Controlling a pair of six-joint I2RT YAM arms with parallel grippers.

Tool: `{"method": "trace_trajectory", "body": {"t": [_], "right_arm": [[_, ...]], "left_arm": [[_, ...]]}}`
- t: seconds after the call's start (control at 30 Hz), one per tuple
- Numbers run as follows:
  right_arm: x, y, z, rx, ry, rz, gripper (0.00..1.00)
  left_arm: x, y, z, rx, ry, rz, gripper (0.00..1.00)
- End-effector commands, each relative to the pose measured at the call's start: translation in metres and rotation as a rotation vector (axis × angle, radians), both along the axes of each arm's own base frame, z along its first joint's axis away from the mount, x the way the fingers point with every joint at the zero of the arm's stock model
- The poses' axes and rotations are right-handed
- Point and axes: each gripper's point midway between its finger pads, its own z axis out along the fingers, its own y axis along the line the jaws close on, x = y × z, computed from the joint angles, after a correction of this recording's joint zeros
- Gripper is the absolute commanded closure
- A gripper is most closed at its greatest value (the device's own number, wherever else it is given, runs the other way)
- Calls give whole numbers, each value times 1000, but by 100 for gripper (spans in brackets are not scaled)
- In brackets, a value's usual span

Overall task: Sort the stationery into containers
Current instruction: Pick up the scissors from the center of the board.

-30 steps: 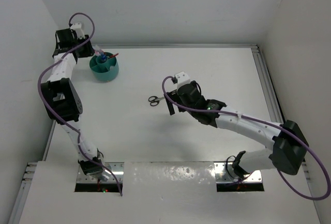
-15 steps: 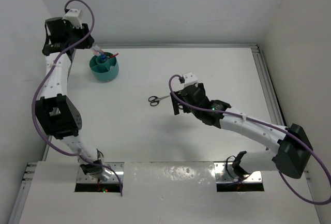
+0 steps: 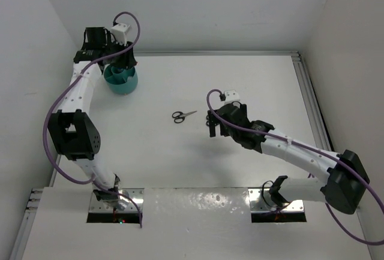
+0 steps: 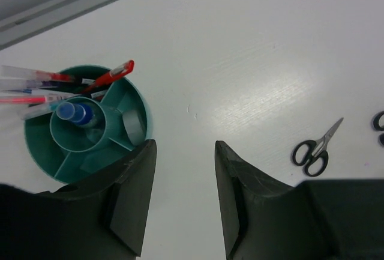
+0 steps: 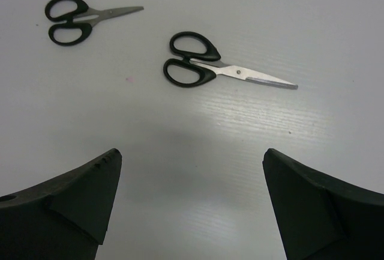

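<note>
The round teal organiser (image 4: 37,152) (image 3: 125,84) stands at the far left. It holds red and clear pens (image 4: 111,75), a blue-capped bottle (image 4: 75,113) in its central cup and a tape roll (image 4: 135,126). My left gripper (image 4: 183,152) (image 3: 122,66) hovers over its rim, open, with nothing between its fingers. Two black-handled scissors lie flat mid-table: one pair (image 5: 204,71) just ahead of my right gripper (image 5: 191,158) (image 3: 214,129), the other pair (image 5: 72,20) (image 3: 182,116) (image 4: 315,152) farther left. The right gripper is wide open and empty.
A metal rail (image 3: 309,104) runs along the table's right edge and another along the back wall (image 3: 210,52). White walls close in the table at the left, back and right.
My left wrist has swung from the left of the organiser to right above it. The right gripper has drawn back to the right, away from the scissors.
</note>
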Motion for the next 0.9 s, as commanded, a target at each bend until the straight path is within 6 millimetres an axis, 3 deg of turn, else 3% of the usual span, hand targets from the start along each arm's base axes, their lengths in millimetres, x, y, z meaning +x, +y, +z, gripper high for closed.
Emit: {"method": "trace_trajectory", "body": {"t": [0.0,0.1,0.2,0.27,0.47,0.67,0.87], "right_arm": [[-1,-10,1,21,-10,-54,1],[0,-15,0,31,10,-69,1],[4,-19,-1,46,27,-98,1],[6,-20,-4,61,38,-116,1],[1,-19,-12,83,66,-118,1],[-6,-28,-14,60,73,-119,1],[-12,-32,-23,101,94,-123,1]], "left_arm": [[-15,-11,10,13,-13,-36,58],[-24,-25,-6,48,27,-95,55],[-44,-67,-24,106,89,-243,54],[-64,-102,-48,110,165,-358,54],[-105,-165,-117,107,323,-468,58],[-107,-188,-168,239,323,-453,59],[-101,-194,-198,255,398,-422,60]]}}
